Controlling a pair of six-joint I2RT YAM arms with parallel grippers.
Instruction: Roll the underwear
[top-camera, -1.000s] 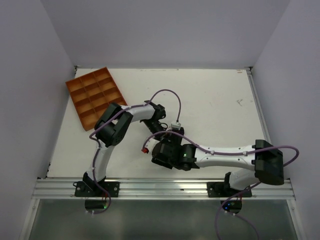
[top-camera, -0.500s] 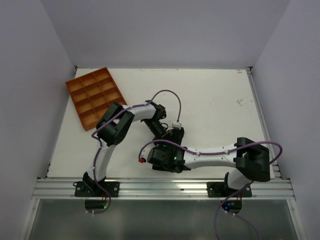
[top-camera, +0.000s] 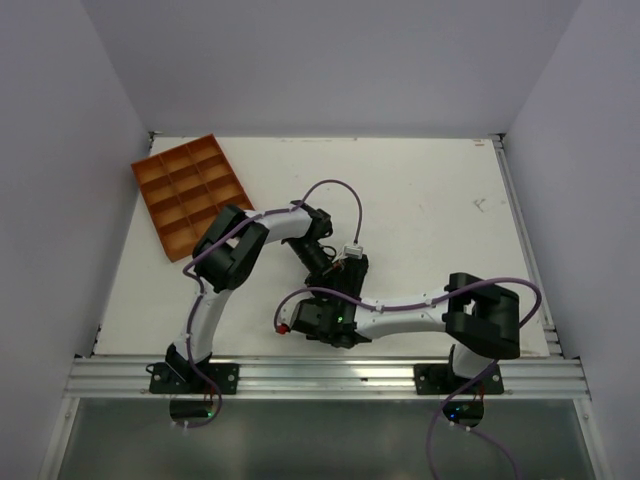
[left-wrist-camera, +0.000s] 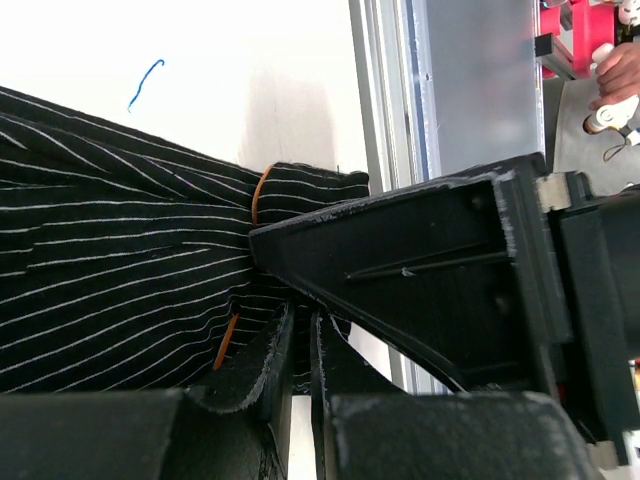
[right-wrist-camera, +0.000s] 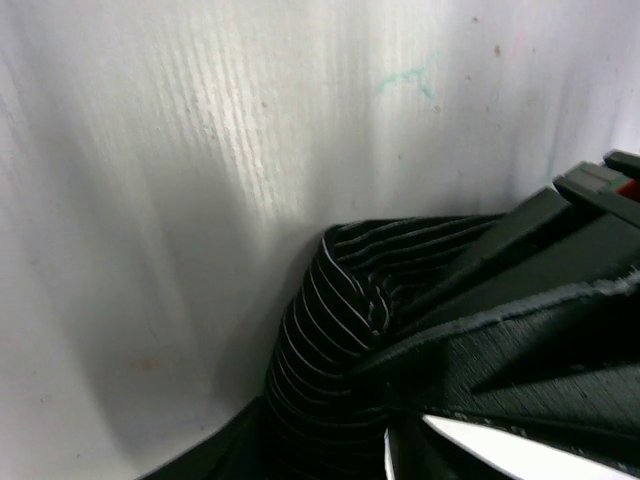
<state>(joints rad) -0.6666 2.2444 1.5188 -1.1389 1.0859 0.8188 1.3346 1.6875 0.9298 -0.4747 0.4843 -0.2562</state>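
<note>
underwear (left-wrist-camera: 120, 250), black with thin pale stripes, lies bunched on the table (top-camera: 420, 200) near its front edge. left gripper (left-wrist-camera: 300, 370) pinches the fabric between nearly closed fingers. right gripper (right-wrist-camera: 420, 345) touches the cloth; it is about half open and closing.

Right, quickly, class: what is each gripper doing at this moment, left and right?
Left gripper: shut on the underwear.
Right gripper: at the underwear; about half open and closing.
</note>
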